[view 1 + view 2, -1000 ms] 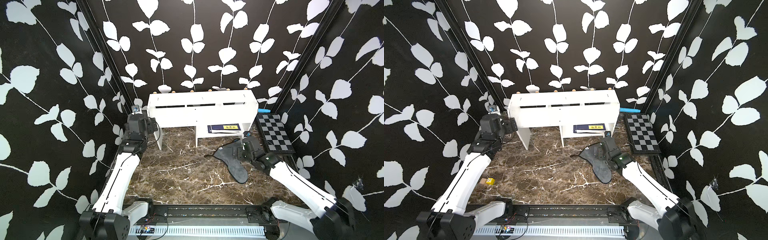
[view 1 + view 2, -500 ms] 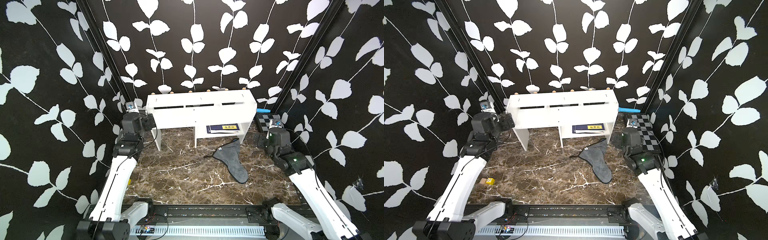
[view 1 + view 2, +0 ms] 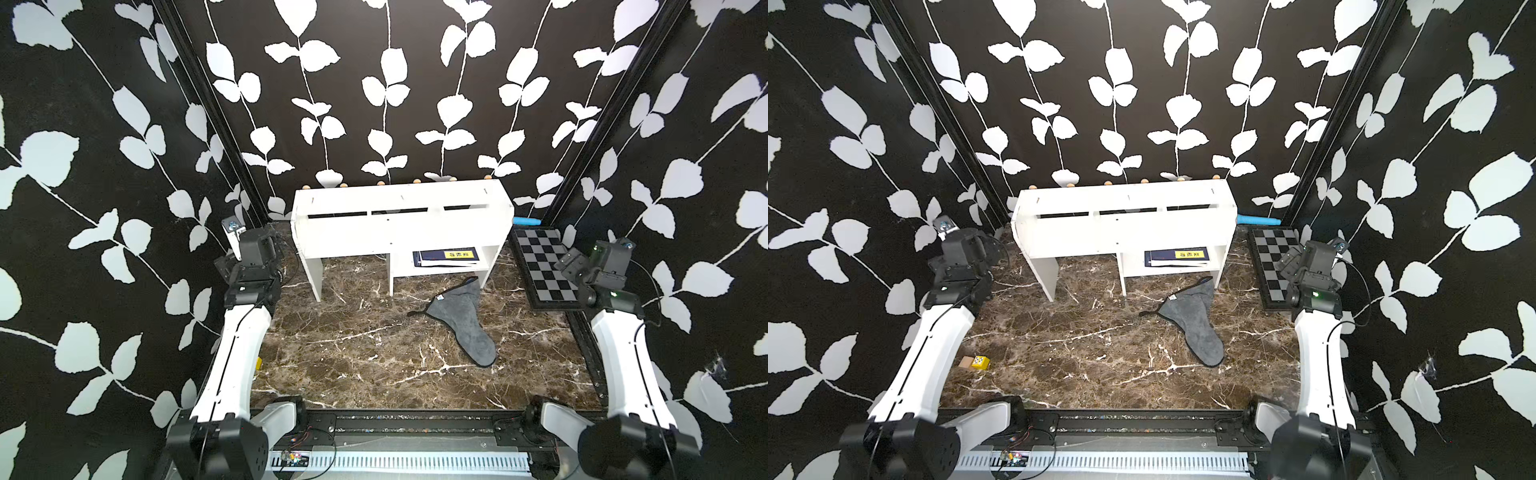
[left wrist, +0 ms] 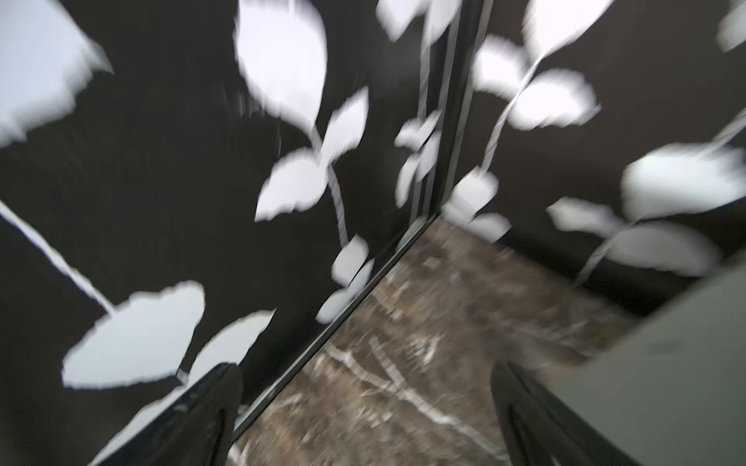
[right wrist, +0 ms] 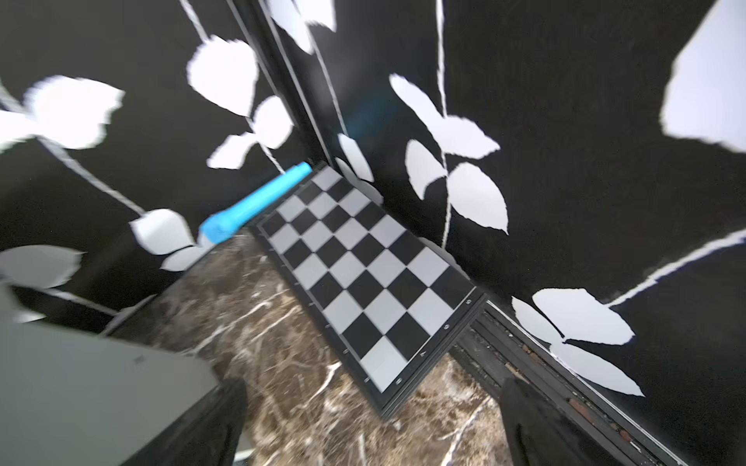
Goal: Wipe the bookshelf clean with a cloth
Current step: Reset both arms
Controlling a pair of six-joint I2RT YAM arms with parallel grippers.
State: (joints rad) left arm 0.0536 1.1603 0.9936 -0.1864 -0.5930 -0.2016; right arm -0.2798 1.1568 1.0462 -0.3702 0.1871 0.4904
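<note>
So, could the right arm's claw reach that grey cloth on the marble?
Probably yes. The right claw is open and empty beside the checkered board, and the cloth lies uncovered on bare marble before the bookshelf, with nothing between them.

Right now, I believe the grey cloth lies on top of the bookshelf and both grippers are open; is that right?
Not quite: in both top views the cloth lies on the table in front of the bookshelf, not on it. The left gripper and right gripper are open.
</note>
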